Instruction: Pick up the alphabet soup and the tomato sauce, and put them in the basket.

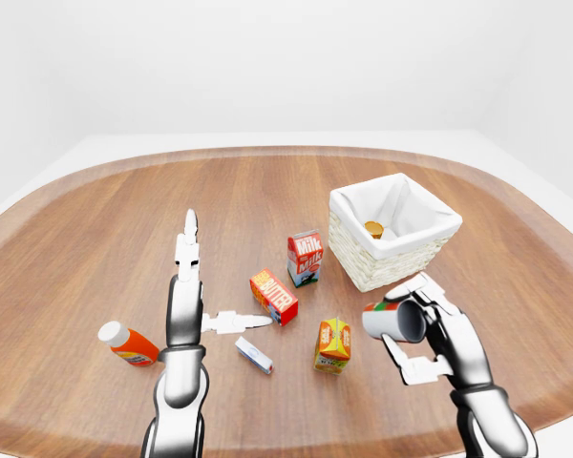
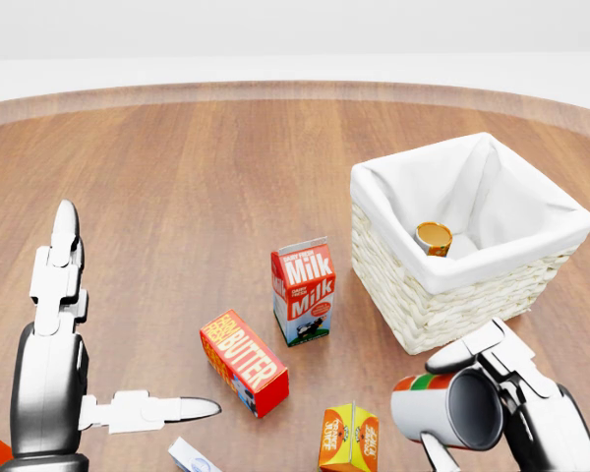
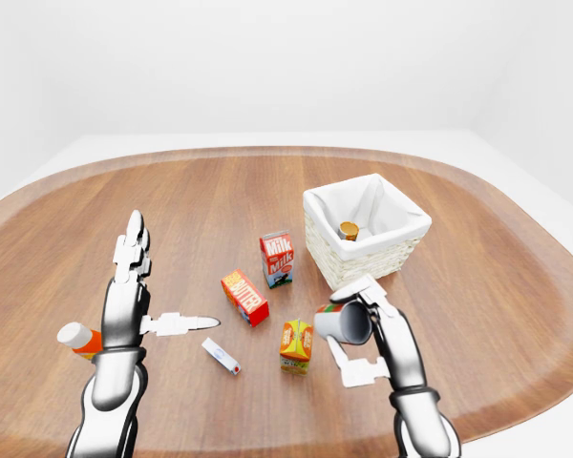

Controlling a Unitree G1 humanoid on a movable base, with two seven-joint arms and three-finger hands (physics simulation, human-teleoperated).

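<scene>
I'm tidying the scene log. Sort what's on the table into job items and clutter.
Job items:
can, held in the right hand
second can, inside the basket
basket

Clutter:
milk carton
butter box
orange carton
bottle
small white box

Left hand (image 1: 193, 286): raised on an upright silver forearm, fingers spread wide, one pointing up, the thumb out to the right, holding nothing.
Right hand (image 2: 516, 398): low at the head view's bottom right, white fingers closed round a tilted red-and-green-labelled grey can (image 2: 448, 407).
</scene>
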